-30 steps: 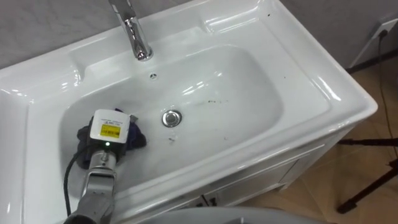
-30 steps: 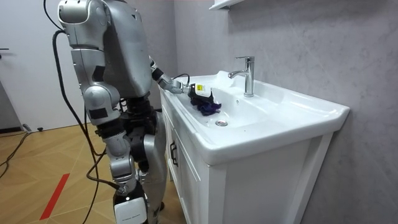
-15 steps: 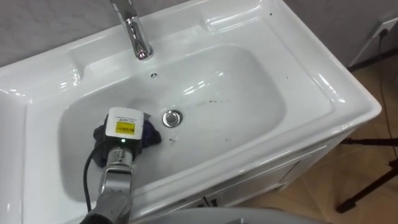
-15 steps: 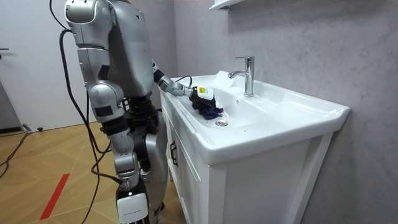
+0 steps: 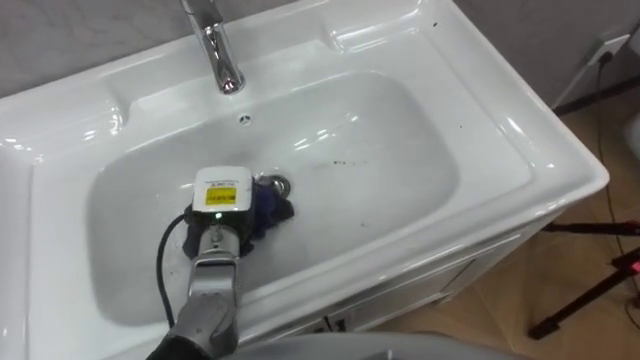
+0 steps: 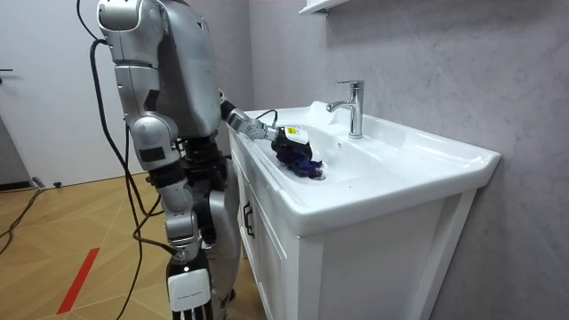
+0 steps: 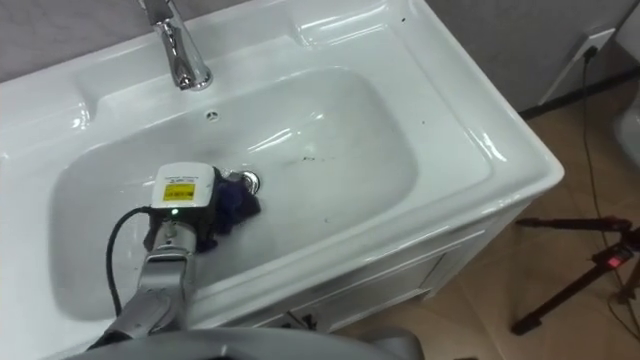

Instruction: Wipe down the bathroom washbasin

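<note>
The white basin (image 5: 400,150) is set in a vanity top. A dark blue cloth (image 5: 270,208) lies on the basin floor, its edge over the drain (image 5: 278,184). My left hand (image 5: 222,192) rests on top of the cloth, reaching in from the lower left. Its back carries a white tag with a yellow label. In the room view the robot stands at the vanity's front with the left hand (image 6: 286,136) on the cloth (image 6: 304,165). My right hand (image 6: 187,289) hangs low beside the robot's leg. A few dark specks (image 5: 340,161) mark the basin floor right of the drain.
A chrome faucet (image 5: 215,45) rises at the back rim, with an overflow hole (image 5: 244,119) below it. Right of the vanity, black tripod legs (image 5: 590,300) stand on the wooden floor. A wall socket (image 5: 612,46) with a cable sits at the far right.
My left hand has slid the cloth rightward along the basin floor, from left of the drain to over its edge. The robot has edged closer to the vanity.
</note>
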Controlling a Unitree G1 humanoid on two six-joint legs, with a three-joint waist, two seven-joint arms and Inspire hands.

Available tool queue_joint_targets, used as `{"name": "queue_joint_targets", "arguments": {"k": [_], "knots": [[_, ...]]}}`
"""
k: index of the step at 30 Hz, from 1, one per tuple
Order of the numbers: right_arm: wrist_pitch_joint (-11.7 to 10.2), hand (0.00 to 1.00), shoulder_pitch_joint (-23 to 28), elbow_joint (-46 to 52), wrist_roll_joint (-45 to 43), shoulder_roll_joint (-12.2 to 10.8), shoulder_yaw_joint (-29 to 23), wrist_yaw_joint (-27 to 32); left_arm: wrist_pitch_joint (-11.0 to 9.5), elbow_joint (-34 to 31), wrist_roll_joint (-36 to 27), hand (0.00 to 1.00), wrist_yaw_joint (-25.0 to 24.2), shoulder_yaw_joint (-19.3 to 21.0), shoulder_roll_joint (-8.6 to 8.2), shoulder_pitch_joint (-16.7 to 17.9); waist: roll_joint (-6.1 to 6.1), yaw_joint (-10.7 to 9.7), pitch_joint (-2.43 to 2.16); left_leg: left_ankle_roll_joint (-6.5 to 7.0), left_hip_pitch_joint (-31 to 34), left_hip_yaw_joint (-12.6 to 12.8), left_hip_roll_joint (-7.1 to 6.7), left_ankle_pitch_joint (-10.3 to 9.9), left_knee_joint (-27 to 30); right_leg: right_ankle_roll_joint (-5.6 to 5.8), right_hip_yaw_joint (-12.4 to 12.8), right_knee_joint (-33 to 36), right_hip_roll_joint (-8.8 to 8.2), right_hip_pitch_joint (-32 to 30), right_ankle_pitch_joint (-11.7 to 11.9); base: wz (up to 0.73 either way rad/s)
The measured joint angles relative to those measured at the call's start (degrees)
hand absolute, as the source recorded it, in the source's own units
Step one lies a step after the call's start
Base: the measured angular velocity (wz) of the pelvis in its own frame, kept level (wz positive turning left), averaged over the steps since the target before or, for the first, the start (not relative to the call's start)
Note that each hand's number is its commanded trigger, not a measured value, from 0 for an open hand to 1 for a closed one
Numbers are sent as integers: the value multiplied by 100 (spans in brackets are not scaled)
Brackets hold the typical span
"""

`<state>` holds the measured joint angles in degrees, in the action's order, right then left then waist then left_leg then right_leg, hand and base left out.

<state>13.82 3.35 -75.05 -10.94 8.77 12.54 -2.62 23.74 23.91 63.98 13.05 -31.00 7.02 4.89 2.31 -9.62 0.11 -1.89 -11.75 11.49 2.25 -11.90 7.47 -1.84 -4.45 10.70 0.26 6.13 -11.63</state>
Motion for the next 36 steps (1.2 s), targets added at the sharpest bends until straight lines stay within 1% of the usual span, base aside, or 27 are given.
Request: {"name": "queue_joint_targets", "arguments": {"k": [1, 2, 3, 4, 6, 8, 11, 12, 13, 14, 15, 16, 18, 20, 22, 23, 24, 25, 26, 28, 29, 30, 31, 32, 33, 34, 36], "knots": [[1, 0, 6, 0, -41, -7, 0, -3, -37, 14, -71, 100, -5, -53, -20, -51, 0, -9, 0, 0, 6, 1, 0, 0, 0, 3, 5, 0, 0, -8, 2, -4], [5, 0, 13, 3, -88, -15, 0, -7, -134, 30, -146, 100, -23, -100, -77, -110, 0, -45, 0, 0, 7, 6, -2, 0, -3, 8, 14, 0, 0, -15, 5, -4], [4, 0, 16, 23, -96, -17, 0, -13, -166, 17, -173, 100, -27, -126, -140, -114, 3, -131, 2, 0, 4, 14, -5, 0, -5, 11, 24, 0, -2, -14, 7, -6], [3, 0, 23, 40, -96, -17, 2, -15, -168, 12, -242, 100, -28, -155, -157, -120, 9, -151, 5, 0, 2, 27, -5, 0, -5, 12, 37, -2, -1, -15, 7, -7], [0, 0, 128, 161, -95, -19, 0, -28, -176, -37, -502, 100, -50, -322, -161, -239, 24, -236, 11, 0, -5, 70, -7, 0, -5, 16, 61, -5, 1, -21, 11, -5], [5, 0, 129, 165, -97, -13, -16, -68, -177, -40, -526, 100, -143, -368, -161, -314, 57, -300, 23, 0, -6, 95, -12, 0, -4, 20, 117, -5, 3, -35, 13, -9], [38, 0, 123, 172, -90, -12, -38, -120, -172, -110, -604, 100, -301, -391, -159, -406, 117, -511, 23, 0, 1, 103, -28, 0, -4, 33, 134, -5, -5, -36, 21, -3], [69, 0, 120, 172, -83, -15, -44, -132, -165, -132, -605, 100, -328, -431, -160, -421, 131, -595, 24, 0, -3, 142, -34, 0, -5, 40, 139, 2, -2, -33, 25, -4], [75, 0, 126, 171, -67, -16, -45, -134, -157, -150, -606, 100, -349, -453, -160, -442, 141, -612, 23, 0, -19, 204, -33, 0, -4, 42, 162, 3, 0, -43, 26, -16], [94, 0, 123, 152, -60, -14, -46, -134, -128, -164, -602, 100, -357, -509, -160, -479, 157, -620, 29, 0, -44, 366, -32, 0, -3, 47, 251, 19, 6, -85, 30, -32], [125, 0, 114, 150, -54, -12, -44, -142, -103, -162, -602, 100, -370, -542, -160, -527, 171, -661, 30, 0, -47, 443, -33, 0, -3, 57, 307, 53, 12, -122, 37, -33], [129, 0, 109, 150, -50, -11, -44, -157, -97, -164, -602, 100, -382, -550, -160, -548, 173, -702, 31, 0, -47, 456, -37, 0, -3, 60, 340, 90, 17, -136, 39, -30], [135, 0, 71, 150, -50, -6, -47, -237, -43, -163, -588, 100, -396, -568, -159, -605, 177, -813, 32, 0, -70, 668, -42, 0, -3, 78, 514, 108, 43, -195, 50, -32], [163, 0, 56, 147, -32, -10, -49, -297, 42, -139, -591, 100, -412, -575, -159, -666, 182, -914, 36, 1, -64, 752, -44, -1, -13, 95, 604, 97, 61, -235, 72, -27], [229, 0, 61, 124, -43, -10, -193, -371, 137, -115, -590, 100, -418, -574, -153, -691, 200, -1010, 44, 4, -96, 990, -37, -4, -15, 112, 765, 91, 93, -259, 95, -31], [246, 0, 56, 123, -58, -1, -320, -404, 183, -90, -590, 100, -419, -573, -116, -724, 229, -1047, 47, 4, -92, 1133, -30, -4, -16, 118, 875, 98, 115, -318, 132, -46], [249, 0, 52, 122, -63, 17, -439, -442, 245, -51, -587, 100, -454, -573, -90, -786, 258, -1084, 62, 7, -92, 1216, -26, -5, -16, 127, 991, 87, 141, -354, 186, -48], [249, 0, 51, 120, -62, 31, -498, -456, 276, -14, -586, 100, -466, -573, -90, -820, 272, -1095, 59, 8, -89, 1233, -27, -7, -16, 132, 1053, 93, 154, -380, 204, -52], [250, 0, 53, 118, -61, 80, -529, -485, 341, 57, -568, 100, -470, -573, -83, -876, 306, -1129, 64, 19, -89, 1318, -23, -14, -16, 147, 1162, 93, 181, -424, 252, -43], [253, 0, 61, 118, -62, 148, -542, -504, 371, 179, -546, 100, -474, -573, -46, -953, 325, -1253, 70, 39, -95, 1363, 2, -25, -15, 169, 1248, 105, 192, -448, 288, -28], [254, 0, 83, 76, -55, 188, -544, -504, 373, 244, -494, 100, -475, -574, -27, -992, 341, -1356, 75, 79, -95, 1370, 10, -52, -17, 185, 1258, 103, 201, -455, 304, -5], [254, 0, 124, 64, -53, 233, -550, -503, 379, 302, -471, 100, -477, -574, -25, -1056, 384, -1442, 92, 163, -97, 1426, 39, -120, -59, 201, 1250, 112, 236, -483, 324, 0], [255, 0, 131, 36, -60, 256, -570, -504, 384, 313, -472, 100, -482, -573, -25, -1087, 430, -1484, 99, 200, -98, 1477, 68, -182, -100, 207, 1251, 112, 275, -511, 342, -9], [264, 0, 131, -56, -63, 268, -665, -507, 394, 364, -474, 100, -491, -572, -14, -1133, 447, -1526, 108, 226, -107, 1555, 90, -239, -106, 219, 1303, 113, 300, -524, 381, -26], [329, 0, 140, -99, -63, 280, -711, -513, 411, 447, -474, 100, -495, -572, -8, -1174, 447, -1546, 108, 236, -117, 1626, 93, -261, -98, 232, 1386, 113, 321, -516, 403, -31], [360, 0, 146, -111, -63, 279, -711, -513, 425, 469, -474, 100, -496, -572, -3, -1184, 446, -1570, 108, 240, -123, 1654, 95, -272, -95, 236, 1413, 115, 326, -515, 413, -30], [391, 0, 178, -151, -57, 297, -714, -524, 528, 496, -463, 100, -496, -571, 9, -1189, 443, -1698, 109, 255, -147, 1743, 89, -305, -97, 261, 1552, 111, 348, -516, 431, -21]]}}
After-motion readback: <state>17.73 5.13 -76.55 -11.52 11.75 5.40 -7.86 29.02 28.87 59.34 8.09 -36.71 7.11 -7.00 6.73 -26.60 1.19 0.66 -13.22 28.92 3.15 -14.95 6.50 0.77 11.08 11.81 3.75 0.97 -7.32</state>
